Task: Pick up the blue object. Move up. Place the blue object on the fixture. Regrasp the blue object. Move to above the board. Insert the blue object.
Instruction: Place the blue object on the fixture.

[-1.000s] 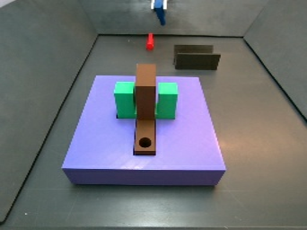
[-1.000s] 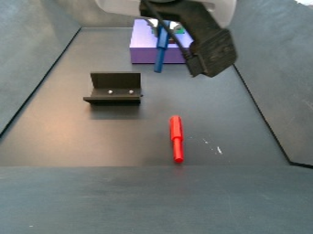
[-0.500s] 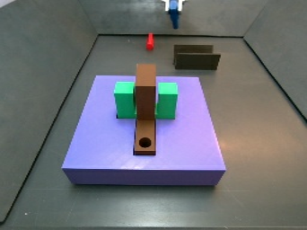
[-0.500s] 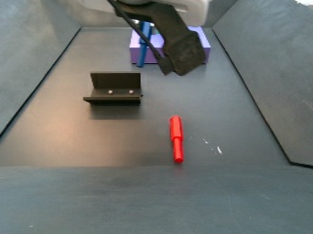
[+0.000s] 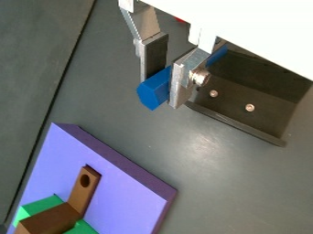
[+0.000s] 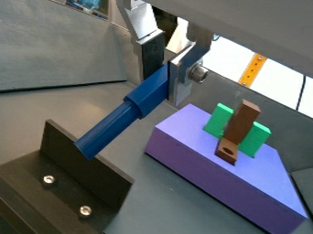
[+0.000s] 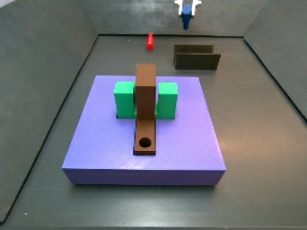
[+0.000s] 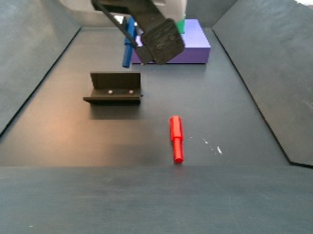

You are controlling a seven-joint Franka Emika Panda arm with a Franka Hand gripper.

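Note:
The blue object (image 6: 123, 119) is a slim blue peg, and my gripper (image 6: 169, 73) is shut on one end of it, the rest sticking out past the fingers (image 5: 153, 57). In both side views the gripper (image 8: 137, 35) hangs high in the air with the peg (image 8: 127, 44) hanging below it, above the fixture (image 8: 113, 88), a dark bracket on the floor. The fixture (image 7: 197, 57) stands near the back wall, under the gripper (image 7: 188, 11). The board (image 7: 180, 144) is a purple slab carrying a brown bar (image 7: 145, 108) with a round hole and green blocks (image 7: 125, 99).
A red peg (image 8: 177, 138) lies on the dark floor, apart from the fixture; it also shows by the back wall (image 7: 150, 40). Grey walls close in the floor on all sides.
The gripper has carried the blue object sideways, away from over the floor beside the fixture and to above the fixture. Its grip on the peg is unchanged.

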